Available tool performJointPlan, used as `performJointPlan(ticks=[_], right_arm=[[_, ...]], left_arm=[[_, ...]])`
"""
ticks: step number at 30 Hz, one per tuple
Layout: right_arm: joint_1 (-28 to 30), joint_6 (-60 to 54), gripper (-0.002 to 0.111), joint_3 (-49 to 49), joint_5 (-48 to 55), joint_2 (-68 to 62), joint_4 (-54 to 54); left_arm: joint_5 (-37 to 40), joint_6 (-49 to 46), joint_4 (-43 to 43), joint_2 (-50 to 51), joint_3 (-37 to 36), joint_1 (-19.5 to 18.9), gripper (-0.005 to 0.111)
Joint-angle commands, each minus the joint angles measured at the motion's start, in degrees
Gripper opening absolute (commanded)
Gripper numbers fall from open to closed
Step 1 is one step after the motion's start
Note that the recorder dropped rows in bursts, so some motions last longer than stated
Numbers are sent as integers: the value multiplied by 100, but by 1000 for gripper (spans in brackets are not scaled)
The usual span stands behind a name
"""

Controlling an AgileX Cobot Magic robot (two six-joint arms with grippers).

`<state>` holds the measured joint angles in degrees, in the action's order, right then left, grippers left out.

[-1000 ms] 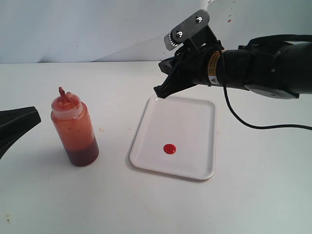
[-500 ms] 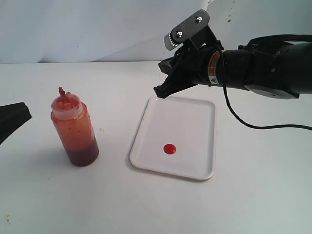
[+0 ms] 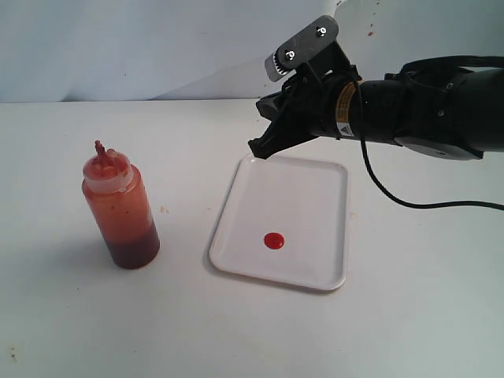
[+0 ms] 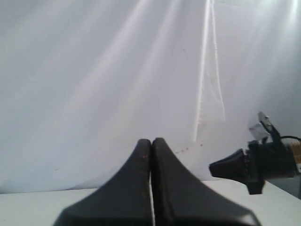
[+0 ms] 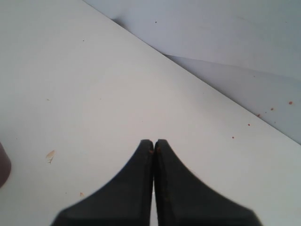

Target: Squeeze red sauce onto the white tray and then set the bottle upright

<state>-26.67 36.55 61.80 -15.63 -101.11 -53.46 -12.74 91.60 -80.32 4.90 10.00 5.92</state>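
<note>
Chiefly at risk: the bottle (image 3: 120,213), which stands upright on the table (image 3: 236,331), left of the white tray (image 3: 315,189) and well apart from it; it looks tall for its base, so a sideways brush from an arm could tip it
Second risk: the red sauce (image 3: 273,241) lies as a round blob in the near half of the tray; a low pass of the right gripper (image 3: 258,148) could smear it or drag the tray
Task standing: sauce on the tray, bottle upright, so both steps look done
Right gripper: jaws pressed together, holding nothing, touching nothing; it hovers over the tray's far left corner
Left gripper (image 4: 151,140): jaws closed tip to tip, empty; outside the exterior view, facing the pale back wall
Bottle contents: dark red settled at the base, orange smear above, nozzle pointing up
</note>
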Motion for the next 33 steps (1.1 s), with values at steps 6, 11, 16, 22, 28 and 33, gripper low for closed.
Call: performJointPlan(ticks=[6,11,16,22,28,33], right_arm=[[-10,-10,0,35,-66,5,7],[-10,-10,0,35,-66,5,7],[-10,-10,0,35,-66,5,7],[-10,-10,0,35,-66,5,7],[-10,-10,0,35,-66,5,7],[-10,-10,0,35,-66,5,7]], left_arm=[[867,132,57,-490,-555,94,0],[867,92,-76,-490,-565,94,0],[840,128,-70,-490,-565,94,0],[801,156,226,-490,-565,94,0],[812,-1176,1598,-490,-565,94,0],[1076,-5997,6011,-490,-565,94,0]])
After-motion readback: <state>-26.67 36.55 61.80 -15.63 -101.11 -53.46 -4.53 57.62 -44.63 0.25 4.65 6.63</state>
